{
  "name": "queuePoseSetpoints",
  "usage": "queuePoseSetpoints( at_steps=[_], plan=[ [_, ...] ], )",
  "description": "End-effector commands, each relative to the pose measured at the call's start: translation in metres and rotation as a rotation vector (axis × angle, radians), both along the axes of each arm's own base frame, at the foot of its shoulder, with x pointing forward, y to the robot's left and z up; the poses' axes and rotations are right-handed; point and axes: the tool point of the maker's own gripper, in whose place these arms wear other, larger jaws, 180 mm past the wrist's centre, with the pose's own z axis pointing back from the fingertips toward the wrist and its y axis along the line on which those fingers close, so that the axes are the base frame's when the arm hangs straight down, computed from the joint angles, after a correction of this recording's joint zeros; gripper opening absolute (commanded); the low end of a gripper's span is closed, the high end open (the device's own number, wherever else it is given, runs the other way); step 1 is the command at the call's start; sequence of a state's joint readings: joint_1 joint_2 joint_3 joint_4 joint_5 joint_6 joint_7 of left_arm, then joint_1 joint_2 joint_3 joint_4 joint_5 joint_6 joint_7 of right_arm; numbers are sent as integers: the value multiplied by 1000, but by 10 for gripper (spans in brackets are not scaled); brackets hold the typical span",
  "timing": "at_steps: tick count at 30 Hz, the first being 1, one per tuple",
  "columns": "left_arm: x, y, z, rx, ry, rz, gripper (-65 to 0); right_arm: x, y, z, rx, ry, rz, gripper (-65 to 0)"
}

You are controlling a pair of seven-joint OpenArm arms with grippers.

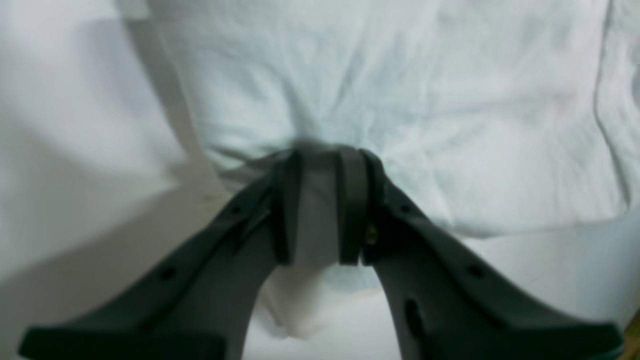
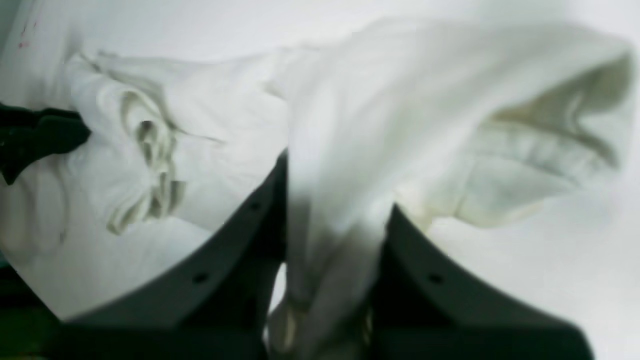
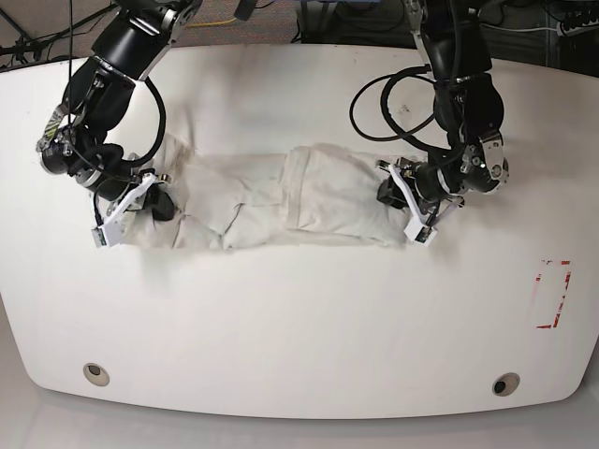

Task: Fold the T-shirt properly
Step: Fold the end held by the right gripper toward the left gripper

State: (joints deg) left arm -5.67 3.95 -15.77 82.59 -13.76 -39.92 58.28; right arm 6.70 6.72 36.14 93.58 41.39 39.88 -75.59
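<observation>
The T-shirt (image 3: 281,201) lies across the middle of my white surface (image 3: 299,318) as a long, rumpled band, stretched between my two arms. The sides look gathered inward already, but I judge the fold only partly done: the cloth is creased and uneven, and the band has not yet been doubled over into a neat packet. No print shows from above.

My left tool (image 1: 320,165) sits low at one end of the band, its jaws drawn together and clamped on the shirt's edge, with cloth puckering around the tips. My right tool (image 2: 335,240) is at the opposite end, jaws closed on a bunch of fabric that rises between them; its wrist view is blurred. Both forearms angle down from the far edge of the surface, wrists bent inward toward the shirt.
</observation>
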Motion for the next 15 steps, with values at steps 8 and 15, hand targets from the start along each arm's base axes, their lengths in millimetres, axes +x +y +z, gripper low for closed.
queuePoseSetpoints(
  at_steps=[8,15],
  plan=[
    [-1,-34,2,-82,47,38,-539,19,82,71,-75,-241,245,-650],
    [-1,-34,2,-82,48,38,-539,20,140,80,-18,-269,369,-650]
  ],
)
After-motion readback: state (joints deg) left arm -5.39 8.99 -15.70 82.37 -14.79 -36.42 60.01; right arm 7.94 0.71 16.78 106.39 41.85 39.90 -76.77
